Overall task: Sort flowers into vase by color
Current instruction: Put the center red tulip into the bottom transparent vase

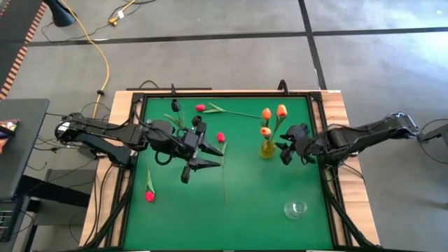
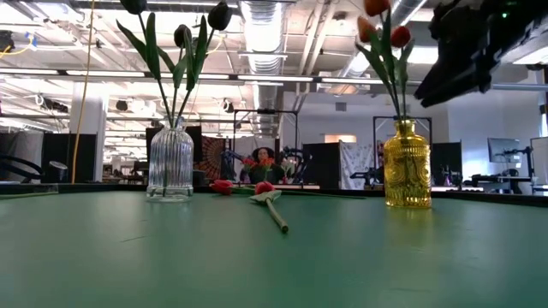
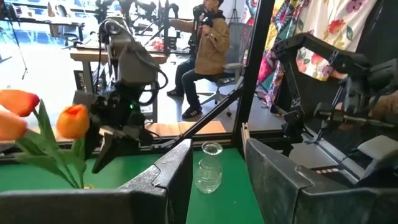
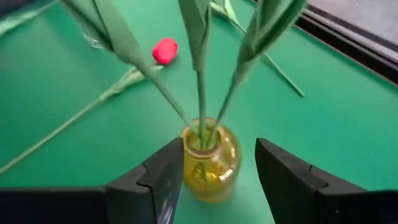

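The right gripper (image 4: 214, 180) hangs half open, empty, just over the yellow vase (image 4: 210, 163) holding three orange flowers (image 1: 273, 115). At nine o'clock, the left gripper (image 1: 197, 164) is partly open, empty.

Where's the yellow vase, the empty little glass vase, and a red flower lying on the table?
yellow vase (image 4: 210, 160), right wrist view, on its belly.
empty glass vase (image 1: 295, 208), high view, on its rim.
red flower (image 1: 149, 196), high view, on its head.
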`<state>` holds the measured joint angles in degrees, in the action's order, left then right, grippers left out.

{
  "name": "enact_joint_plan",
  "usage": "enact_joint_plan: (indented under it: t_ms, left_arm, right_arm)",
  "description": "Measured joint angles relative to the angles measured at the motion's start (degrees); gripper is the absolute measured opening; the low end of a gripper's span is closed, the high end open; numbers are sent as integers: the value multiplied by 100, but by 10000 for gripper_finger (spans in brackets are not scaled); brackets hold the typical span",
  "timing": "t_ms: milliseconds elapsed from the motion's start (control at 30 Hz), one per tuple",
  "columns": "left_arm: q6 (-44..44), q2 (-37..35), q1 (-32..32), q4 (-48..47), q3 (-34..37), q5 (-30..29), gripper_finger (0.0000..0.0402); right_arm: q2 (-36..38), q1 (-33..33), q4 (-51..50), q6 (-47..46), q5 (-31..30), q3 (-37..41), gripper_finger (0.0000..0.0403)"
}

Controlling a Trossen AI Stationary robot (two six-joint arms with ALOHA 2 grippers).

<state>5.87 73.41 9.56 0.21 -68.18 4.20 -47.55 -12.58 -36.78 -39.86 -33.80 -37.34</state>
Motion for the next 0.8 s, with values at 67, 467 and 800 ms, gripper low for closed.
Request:
enact_joint_plan:
  t_ms: [67,467,800]
  left_arm:
    - [0,0,0,-58,0,1,137]
    - [194,0,188,-979,0,48,137]
    - [194,0,449,-1802,0,-108,137]
  right_arm:
    - [0,0,-326,-10,85,-209,225]
    - [-125,-399,-120,-1049,2031,-579,212]
    - [-1519,-1517,1370,-2045,1893,-580,192]
